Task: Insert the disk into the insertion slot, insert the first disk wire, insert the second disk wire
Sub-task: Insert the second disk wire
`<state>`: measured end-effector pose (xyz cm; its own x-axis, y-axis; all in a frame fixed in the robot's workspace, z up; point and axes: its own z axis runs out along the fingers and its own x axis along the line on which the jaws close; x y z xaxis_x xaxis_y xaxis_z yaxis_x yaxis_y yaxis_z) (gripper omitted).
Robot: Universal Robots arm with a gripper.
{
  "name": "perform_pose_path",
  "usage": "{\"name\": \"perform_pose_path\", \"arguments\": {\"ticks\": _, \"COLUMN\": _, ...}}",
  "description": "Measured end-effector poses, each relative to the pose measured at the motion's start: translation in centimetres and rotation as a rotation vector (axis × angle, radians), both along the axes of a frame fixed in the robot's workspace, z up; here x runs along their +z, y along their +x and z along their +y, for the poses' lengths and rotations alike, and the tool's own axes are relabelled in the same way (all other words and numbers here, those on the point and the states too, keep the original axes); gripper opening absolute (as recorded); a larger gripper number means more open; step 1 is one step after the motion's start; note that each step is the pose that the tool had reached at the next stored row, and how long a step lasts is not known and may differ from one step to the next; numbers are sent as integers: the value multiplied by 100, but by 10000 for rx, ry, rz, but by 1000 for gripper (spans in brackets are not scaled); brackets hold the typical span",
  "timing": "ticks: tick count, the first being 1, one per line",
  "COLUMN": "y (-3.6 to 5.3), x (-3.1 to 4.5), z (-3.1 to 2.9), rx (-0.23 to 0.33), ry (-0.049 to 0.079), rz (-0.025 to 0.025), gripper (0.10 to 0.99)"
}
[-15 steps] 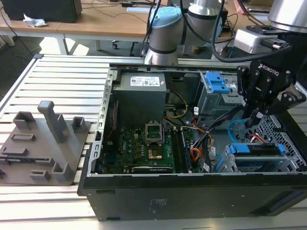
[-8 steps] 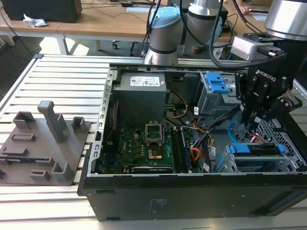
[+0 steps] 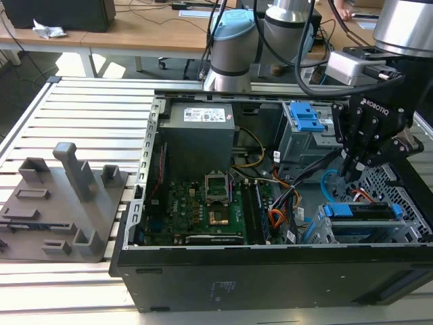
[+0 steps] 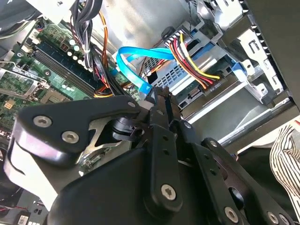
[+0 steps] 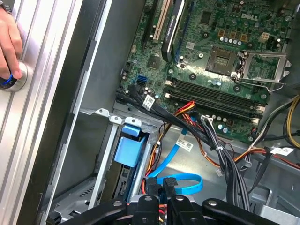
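Disk [image 3: 358,211] sits seated in insertion slot [image 3: 406,227], lower right | gripper [image 4: 159,101] fingers closed on blue wire [image 4: 133,70] | wire wants squaring with its socket.

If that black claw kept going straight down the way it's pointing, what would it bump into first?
Most likely the light blue flat cable looping just beyond the gripper, with the red and yellow wires and disk close behind; depth is hard to judge.
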<state>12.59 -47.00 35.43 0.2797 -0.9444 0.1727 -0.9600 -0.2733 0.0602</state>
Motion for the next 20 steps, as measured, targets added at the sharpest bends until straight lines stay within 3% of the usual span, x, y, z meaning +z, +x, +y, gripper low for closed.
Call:
{"name": "perform_pose_path", "arguments": {"ticks": 2, "y": 0, "x": 0, "z": 0, "rx": 0, "ry": 9, "rz": 0, "gripper": 165}}
{"name": "perform_pose_path", "arguments": {"ticks": 7, "y": 0, "x": -6, "z": -298, "rx": 0, "ry": 9, "rz": 0, "gripper": 165}}
{"name": "perform_pose_path", "arguments": {"ticks": 9, "y": 0, "x": -12, "z": -379, "rx": 1, "ry": 24, "rz": 0, "gripper": 165}}
{"name": "perform_pose_path", "arguments": {"ticks": 10, "y": 0, "x": -18, "z": -405, "rx": -2, "ry": 75, "rz": 0, "gripper": 165}}
{"name": "perform_pose_path", "arguments": {"ticks": 11, "y": 0, "x": -33, "z": -458, "rx": -12, "ry": 341, "rz": 0, "gripper": 165}}
{"name": "perform_pose_path", "arguments": {"ticks": 12, "y": 7, "x": -41, "z": -482, "rx": -12, "ry": 523, "rz": 0, "gripper": 165}}
{"name": "perform_pose_path", "arguments": {"ticks": 13, "y": 15, "x": -45, "z": -494, "rx": -17, "ry": 617, "rz": 1, "gripper": 165}}
{"name": "perform_pose_path", "arguments": {"ticks": 20, "y": 81, "x": -73, "z": -516, "rx": -64, "ry": 933, "rz": 12, "gripper": 165}}
